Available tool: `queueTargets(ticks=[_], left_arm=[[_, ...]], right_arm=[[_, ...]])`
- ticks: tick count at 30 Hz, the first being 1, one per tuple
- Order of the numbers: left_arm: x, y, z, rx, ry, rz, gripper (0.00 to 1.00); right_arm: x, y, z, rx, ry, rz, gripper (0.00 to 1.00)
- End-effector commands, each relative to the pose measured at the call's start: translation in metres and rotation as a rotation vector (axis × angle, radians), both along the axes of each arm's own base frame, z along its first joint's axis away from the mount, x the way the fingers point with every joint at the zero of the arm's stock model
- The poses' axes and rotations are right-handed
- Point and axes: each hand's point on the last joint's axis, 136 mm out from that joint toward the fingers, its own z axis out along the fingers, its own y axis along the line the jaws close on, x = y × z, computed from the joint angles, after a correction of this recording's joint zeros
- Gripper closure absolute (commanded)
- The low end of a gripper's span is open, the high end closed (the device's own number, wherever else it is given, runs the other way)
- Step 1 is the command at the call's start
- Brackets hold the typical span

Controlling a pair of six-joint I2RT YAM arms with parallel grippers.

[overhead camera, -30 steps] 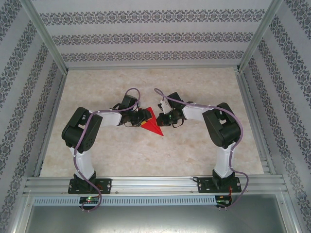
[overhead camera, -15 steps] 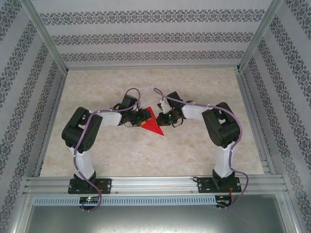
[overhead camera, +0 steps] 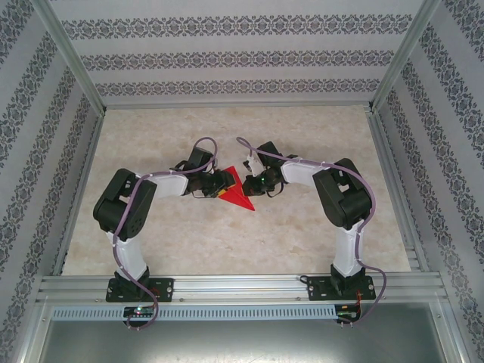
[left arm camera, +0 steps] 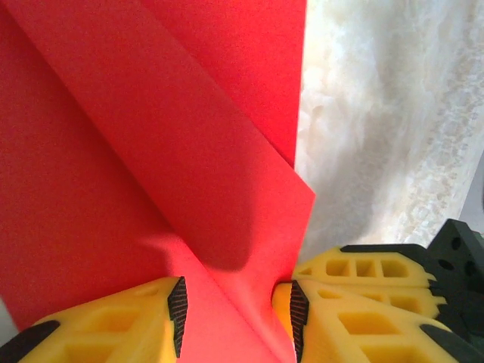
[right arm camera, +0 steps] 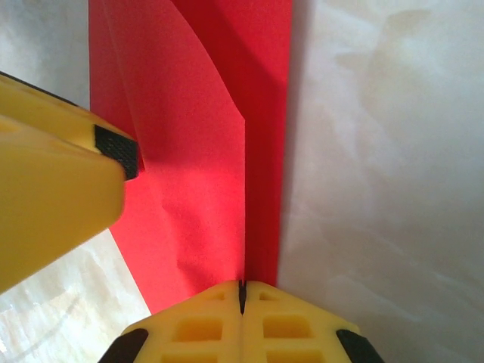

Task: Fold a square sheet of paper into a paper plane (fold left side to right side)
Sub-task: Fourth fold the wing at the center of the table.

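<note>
The red sheet of paper [overhead camera: 237, 194] lies partly folded on the table between both arms, its sharp tip [overhead camera: 252, 208] pointing toward the near edge. My left gripper [overhead camera: 218, 187] sits at its left side. In the left wrist view that gripper [left arm camera: 234, 302] is open, its yellow fingers [left arm camera: 113, 325] straddling a raised crease of the sheet [left arm camera: 151, 151]. My right gripper [overhead camera: 255, 184] is at the sheet's right side. In the right wrist view it [right arm camera: 242, 289] is shut, with the edge of a lifted flap [right arm camera: 197, 174] running into the seam between its fingers.
The table [overhead camera: 227, 242] has a pale marbled top, walled by patterned panels [overhead camera: 227, 53] and aluminium posts. A metal rail [overhead camera: 242, 287] carries both arm bases at the near edge. The left gripper's yellow finger [right arm camera: 53, 204] crosses the right wrist view at left.
The right gripper has stayed in place at the paper's right side. The left gripper and the sheet have stayed nearly still.
</note>
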Motion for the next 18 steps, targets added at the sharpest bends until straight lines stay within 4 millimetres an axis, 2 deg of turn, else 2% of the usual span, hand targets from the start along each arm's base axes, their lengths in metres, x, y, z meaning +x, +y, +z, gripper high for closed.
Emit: queueTargets(ticks=[1,4,6,11,18], left_arm=[[0.001,0.001,0.03,0.032,-0.07,-0.021,0.56],[0.001,0.003,0.039,0.041,-0.091,-0.021,0.56],[0.002,-0.003,0.038,0.02,-0.087,-0.039,0.59],[0.012,-0.022,0.026,-0.047,-0.064,-0.081,0.74],[0.025,-0.033,0.011,-0.063,-0.06,-0.1,0.75]], right_arm=[[-0.014,-0.01,-0.027,-0.097,0.056,0.016,0.96],[-0.015,-0.011,-0.028,-0.101,0.061,0.016,0.96],[-0.015,-0.011,-0.028,-0.103,0.06,0.016,0.96],[-0.016,-0.011,-0.028,-0.105,0.06,0.018,0.96],[-0.018,-0.011,-0.029,-0.115,0.063,0.025,0.96]])
